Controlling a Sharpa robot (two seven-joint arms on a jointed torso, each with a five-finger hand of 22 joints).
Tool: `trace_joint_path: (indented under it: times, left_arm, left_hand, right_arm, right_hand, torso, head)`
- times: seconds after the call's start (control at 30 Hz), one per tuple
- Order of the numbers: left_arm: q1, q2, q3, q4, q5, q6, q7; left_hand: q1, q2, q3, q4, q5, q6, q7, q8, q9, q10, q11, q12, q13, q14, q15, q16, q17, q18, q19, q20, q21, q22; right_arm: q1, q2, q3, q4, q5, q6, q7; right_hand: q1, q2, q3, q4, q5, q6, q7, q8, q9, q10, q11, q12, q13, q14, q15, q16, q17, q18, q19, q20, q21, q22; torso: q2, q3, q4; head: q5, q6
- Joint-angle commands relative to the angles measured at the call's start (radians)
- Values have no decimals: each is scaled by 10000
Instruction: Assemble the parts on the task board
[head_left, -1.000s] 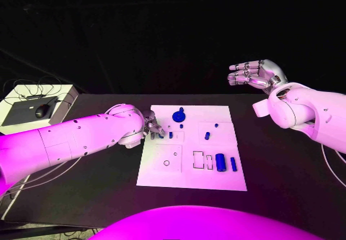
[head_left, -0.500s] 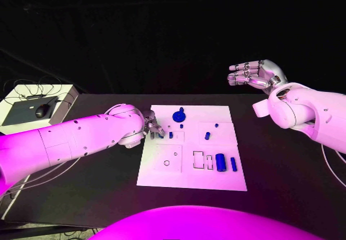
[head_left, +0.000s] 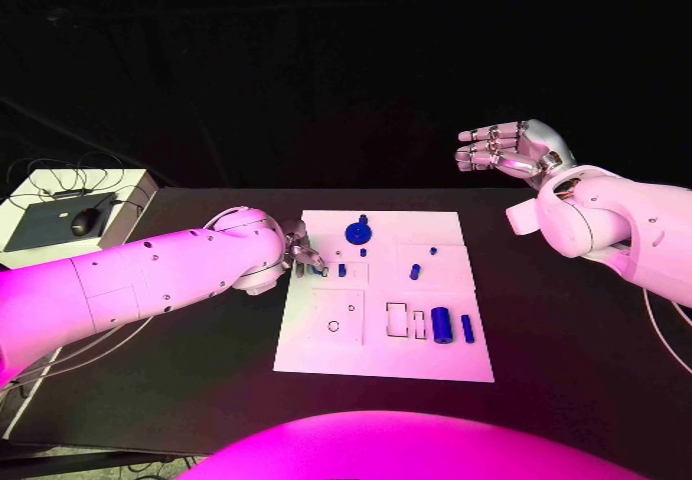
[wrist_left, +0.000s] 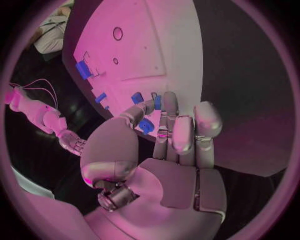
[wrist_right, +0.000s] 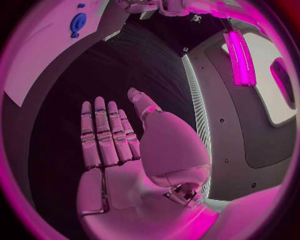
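Blue, stiff small plastic peg (wrist_left: 145, 125) at the white board's (head_left: 378, 355) nine o'clock edge: light, slippery; left hand (wrist_left: 164, 131) fingertips pinch its sides. Right hand (head_left: 508, 146) empty, fingers loosely apart.

White task board (head_left: 378, 360) flat mid-table, small blue parts (head_left: 441, 325) scattered on it

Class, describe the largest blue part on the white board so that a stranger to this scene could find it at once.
Start at the white board in the middle of the black table. Look along its far edge, the side away from the robot, just left of centre. There lies a round blue disc with a small knob at its far side; the other blue parts are a thick cylinder, narrow bars and tiny pegs.
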Motion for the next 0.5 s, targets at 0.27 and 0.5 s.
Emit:
trace_joint_path:
  times: [0.27,0.5]
  left_arm:
    - [-40,42,-29,73,134,221,5]
    - [-45,1,-4,253,497,-23,40]
  left_hand:
    - [117,20,1722,-1668,44,70,-55,52,-25,300,-293,48,-10,1,-74,45,22,-63,37,-18,54,990]
    - [102,19,1716,-1674,36,87,-63,48,-48,317,-297,46,-8,6,-74,59,36,-68,35,-19,72,989]
  right_arm:
    - [5,-5,9,14,-38,115,41]
    - [4,1,8,-3,-44,126,42]
  right_hand:
    - [4,102,-61,0,37,86,17,-30,2,-95,-11,39,8,-82,1,-34,-10,44,-98,-2,22,-12]
    - [4,102,-61,0,37,86,17,-30,2,-95,-11,39,8,-82,1,-34,-10,44,-98,-2,22,-12]
  torso:
    - [0,4,0]
    - [7,2,-7]
  head:
    - [-9,1]
    - [0,1]
